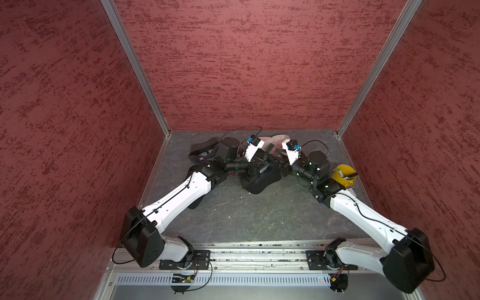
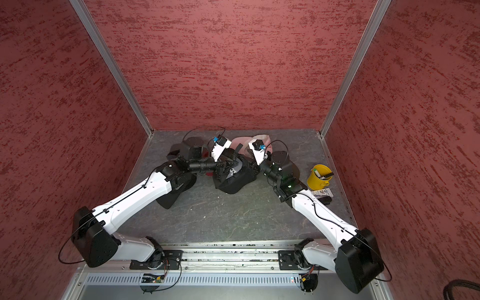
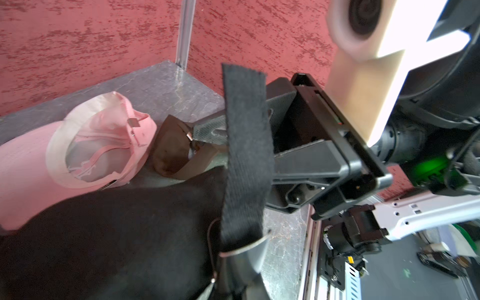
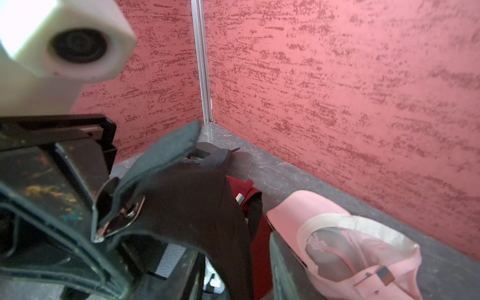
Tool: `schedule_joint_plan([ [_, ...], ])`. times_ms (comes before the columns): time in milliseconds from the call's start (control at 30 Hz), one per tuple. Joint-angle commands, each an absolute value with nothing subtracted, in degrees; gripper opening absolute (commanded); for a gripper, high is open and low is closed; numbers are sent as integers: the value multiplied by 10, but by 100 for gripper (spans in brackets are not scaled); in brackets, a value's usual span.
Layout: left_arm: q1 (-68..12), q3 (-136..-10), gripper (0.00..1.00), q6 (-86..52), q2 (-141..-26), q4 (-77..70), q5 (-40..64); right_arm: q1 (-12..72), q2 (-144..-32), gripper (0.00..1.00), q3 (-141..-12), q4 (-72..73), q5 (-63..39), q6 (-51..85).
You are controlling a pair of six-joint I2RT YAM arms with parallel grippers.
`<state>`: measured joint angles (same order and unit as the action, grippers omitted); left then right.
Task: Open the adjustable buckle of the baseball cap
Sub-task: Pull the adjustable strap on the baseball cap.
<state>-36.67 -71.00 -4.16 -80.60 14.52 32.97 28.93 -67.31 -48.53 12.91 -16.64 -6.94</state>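
The black baseball cap [image 1: 259,179] [image 2: 233,179] is held up above mid-table, between both arms. Its black strap [image 3: 244,145] stands up through the metal buckle [image 3: 241,249] [image 4: 117,215]. My left gripper [image 3: 233,278] [image 1: 262,166] is shut on the strap right at the buckle. My right gripper [image 4: 233,267] [image 1: 279,162] faces it from the other side, its jaws apart with loose black cap fabric hanging between them. One ribbed finger [image 3: 207,131] of the right gripper shows behind the strap, not pinching it.
A pink cap [image 1: 272,139] [image 3: 91,145] [image 4: 350,246] lies upside down by the back wall. A brown cap [image 3: 174,153], a red cap [image 4: 257,233] and dark caps [image 1: 202,152] crowd round. A yellow bucket [image 1: 342,175] [image 2: 319,178] stands at the right.
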Motion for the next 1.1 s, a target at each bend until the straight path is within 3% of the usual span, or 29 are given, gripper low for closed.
schedule_joint_plan([
  [0,-367,-739,0,-30,-826,185,396,303,-655,41,-474,106,-156,-146],
  [300,-367,-791,0,-30,-876,242,453,327,-612,34,-444,103,-148,-226],
  [600,-375,-820,0,-43,-912,248,444,332,-611,0,-429,141,-105,-169],
  [1067,-385,-798,2,-57,-909,230,388,332,-623,0,-381,312,-13,6],
])
